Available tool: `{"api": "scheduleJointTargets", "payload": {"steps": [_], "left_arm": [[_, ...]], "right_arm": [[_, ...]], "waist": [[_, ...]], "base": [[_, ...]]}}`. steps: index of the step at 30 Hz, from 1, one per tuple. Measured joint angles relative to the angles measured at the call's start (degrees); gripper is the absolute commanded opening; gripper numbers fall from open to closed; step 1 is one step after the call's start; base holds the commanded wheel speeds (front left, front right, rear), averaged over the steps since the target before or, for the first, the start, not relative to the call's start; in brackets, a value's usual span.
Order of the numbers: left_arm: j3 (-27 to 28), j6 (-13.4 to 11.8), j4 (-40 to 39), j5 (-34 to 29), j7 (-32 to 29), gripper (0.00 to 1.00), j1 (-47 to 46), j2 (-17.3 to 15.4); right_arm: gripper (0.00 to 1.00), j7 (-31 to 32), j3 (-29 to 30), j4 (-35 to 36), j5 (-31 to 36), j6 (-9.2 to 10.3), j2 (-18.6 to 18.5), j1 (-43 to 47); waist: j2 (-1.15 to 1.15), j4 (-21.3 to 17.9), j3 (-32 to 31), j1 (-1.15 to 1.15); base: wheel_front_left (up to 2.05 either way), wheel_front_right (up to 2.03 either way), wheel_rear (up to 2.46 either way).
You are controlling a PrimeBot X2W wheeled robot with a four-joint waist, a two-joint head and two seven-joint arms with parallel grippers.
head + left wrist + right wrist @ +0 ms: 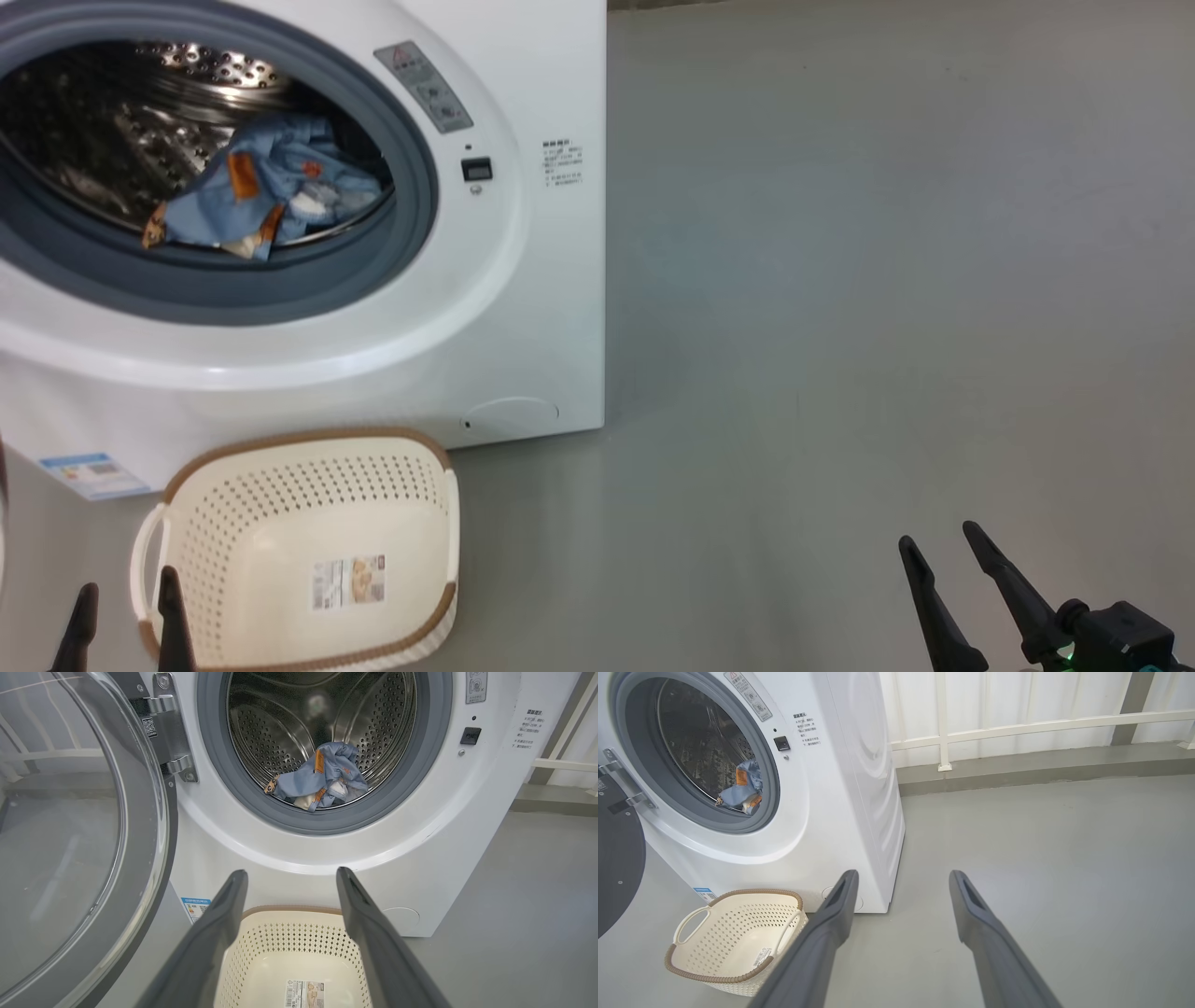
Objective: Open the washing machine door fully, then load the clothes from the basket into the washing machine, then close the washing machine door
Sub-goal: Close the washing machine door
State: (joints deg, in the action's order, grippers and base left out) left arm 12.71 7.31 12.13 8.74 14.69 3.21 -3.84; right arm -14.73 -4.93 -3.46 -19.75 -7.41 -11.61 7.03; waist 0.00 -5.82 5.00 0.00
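Light-blue bear-printed fabric clothes (322,777) lie at the front lip of the perforated steel drum (280,723), upper middle of the left wrist view, inside the boxy white washing machine (434,826), and the cream perforated plastic basket (289,942) at bottom centre is empty. Loading looks done, so closing comes next: the round glass porthole door (149,849) with its dark rim stands wide open at that frame's left, and the left gripper (289,872) and right gripper (901,875) both hang spread with nothing held. Best to push the door's outer edge, far from the steel hinge (173,732), in one smooth arc, first checking no fabric overhangs the grey rubber gasket (327,823).
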Motion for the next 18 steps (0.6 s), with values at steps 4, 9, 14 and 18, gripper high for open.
{"api": "scheduleJointTargets", "payload": {"steps": [4,9,14,18], "left_arm": [[0.1,0.0,-0.4,0.0,0.0,1.00,0.0,0.2],[0.0,0.0,-1.0,0.0,0.0,1.00,0.0,0.3],[-0.4,0.0,-1.1,0.0,0.0,1.00,0.0,0.3],[-0.8,0.0,-1.1,0.0,0.0,1.00,0.0,0.3]], "right_arm": [[1.00,0.0,0.0,0.0,0.0,0.00,0.0,0.0],[1.00,0.0,0.0,0.0,0.0,0.00,0.0,0.0],[1.00,0.0,0.0,0.0,0.0,0.00,0.0,-0.1],[1.00,0.0,0.0,0.1,0.0,0.00,0.0,-0.1]], "waist": [[0.00,0.3,0.0,0.00],[0.00,0.8,0.3,0.00],[0.00,1.5,0.7,0.00],[0.00,2.1,0.9,0.00]], "base": [[-1.50,1.50,0.00],[-1.01,1.01,0.00],[-0.33,0.33,0.00],[0.00,0.00,0.00]]}}
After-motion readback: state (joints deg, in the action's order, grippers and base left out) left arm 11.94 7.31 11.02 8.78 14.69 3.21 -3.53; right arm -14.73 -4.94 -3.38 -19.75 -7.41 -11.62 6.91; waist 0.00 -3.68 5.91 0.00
